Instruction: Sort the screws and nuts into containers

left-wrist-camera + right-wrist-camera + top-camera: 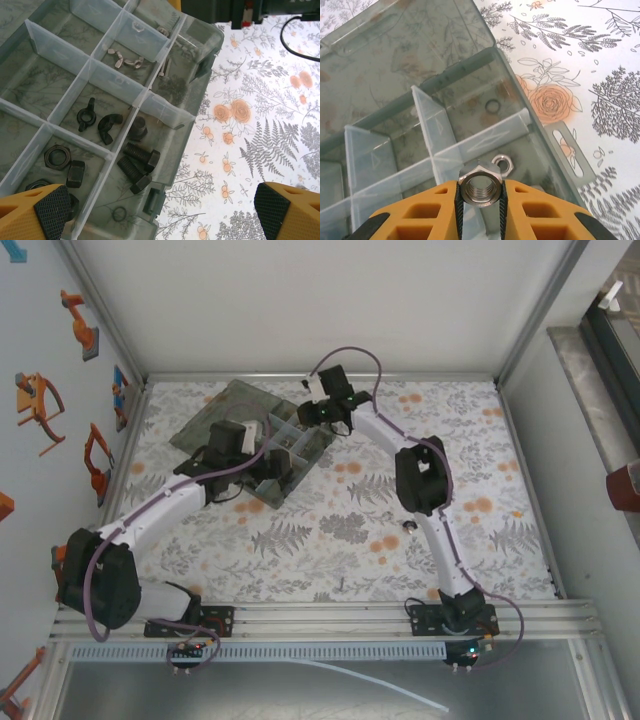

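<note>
Fingers of the right gripper [480, 202] pinch a silver hex nut [479, 183] by its flats. Its threaded hole faces the wrist camera, and it sits just above the middle compartment along the end wall of the organiser box [395, 60]. A second silver nut [503, 163] lies on that compartment's floor below it. A thin ring [492, 106] sits farther in, close to the box's open lid.

The left gripper [161, 212] hangs across the box's outer wall, jaws spread wide with nothing between them, one finger over the box and the other over the floral tablecloth [260, 125]. Beneath it, black screws [137, 167] lie in a compartment against that wall. Black hex nuts [59, 157] fill the neighbouring compartment. Black wing nuts [100, 121] occupy the one beyond, and silver wing nuts [125, 61] lie in another farther along the box.
</note>
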Robot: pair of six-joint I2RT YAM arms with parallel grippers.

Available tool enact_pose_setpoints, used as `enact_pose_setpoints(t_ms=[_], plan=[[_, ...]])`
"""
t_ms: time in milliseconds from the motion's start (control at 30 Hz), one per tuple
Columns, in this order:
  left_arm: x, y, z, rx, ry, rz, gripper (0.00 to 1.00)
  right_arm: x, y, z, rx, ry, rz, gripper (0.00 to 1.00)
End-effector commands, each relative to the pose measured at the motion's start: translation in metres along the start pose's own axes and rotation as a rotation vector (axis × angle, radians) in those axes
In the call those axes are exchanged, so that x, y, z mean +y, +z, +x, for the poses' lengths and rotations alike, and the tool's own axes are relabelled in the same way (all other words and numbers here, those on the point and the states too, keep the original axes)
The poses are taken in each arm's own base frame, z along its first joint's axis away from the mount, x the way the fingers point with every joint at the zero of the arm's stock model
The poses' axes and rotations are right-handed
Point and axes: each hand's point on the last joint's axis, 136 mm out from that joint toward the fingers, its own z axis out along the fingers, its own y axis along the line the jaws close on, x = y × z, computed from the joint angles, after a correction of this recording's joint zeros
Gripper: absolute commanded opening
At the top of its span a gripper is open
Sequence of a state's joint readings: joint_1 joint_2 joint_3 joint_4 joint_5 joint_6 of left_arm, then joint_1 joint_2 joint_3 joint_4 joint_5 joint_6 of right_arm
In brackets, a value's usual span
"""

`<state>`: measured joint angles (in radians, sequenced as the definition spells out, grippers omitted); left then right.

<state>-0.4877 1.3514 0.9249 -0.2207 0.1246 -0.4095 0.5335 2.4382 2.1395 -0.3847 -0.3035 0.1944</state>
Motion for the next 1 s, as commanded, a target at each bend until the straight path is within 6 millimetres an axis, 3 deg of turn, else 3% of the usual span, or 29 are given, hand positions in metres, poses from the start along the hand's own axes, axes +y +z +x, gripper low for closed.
enact_pose_setpoints(t_ms=[0,200,467,633,700,800,867,967], plan=[[0.001,-0.01,-0.002,-0.031,-0.015,0.007,0.97,0.004,0.01,0.006,0.021,0.036,-0.023,0.22],[-0.001,-0.016,-0.003,-0.05,-0.002,0.022,0.97,0.005,0.008,0.005,0.015,0.032,-0.023,0.3],[-0.007,-0.027,-0.011,-0.089,0.007,0.033,0.97,0.018,-0.026,-0.02,-0.058,-0.011,-0.025,0.35],[-0.037,-0.035,0.0,-0.068,0.154,0.063,0.97,0.036,-0.077,-0.043,-0.152,-0.045,-0.031,0.36],[-0.054,-0.037,0.009,-0.062,0.233,0.061,0.97,0.041,-0.105,-0.049,-0.197,-0.055,-0.017,0.42],[-0.074,-0.036,0.028,-0.023,0.311,0.056,1.0,0.041,-0.143,-0.035,-0.216,-0.045,0.035,0.5],[-0.079,-0.03,0.046,0.031,0.331,0.021,0.97,0.035,-0.163,-0.007,-0.192,-0.017,0.079,0.56],[-0.089,-0.017,0.082,0.147,0.339,-0.027,0.91,0.014,-0.188,0.057,-0.11,0.089,0.163,0.66]])
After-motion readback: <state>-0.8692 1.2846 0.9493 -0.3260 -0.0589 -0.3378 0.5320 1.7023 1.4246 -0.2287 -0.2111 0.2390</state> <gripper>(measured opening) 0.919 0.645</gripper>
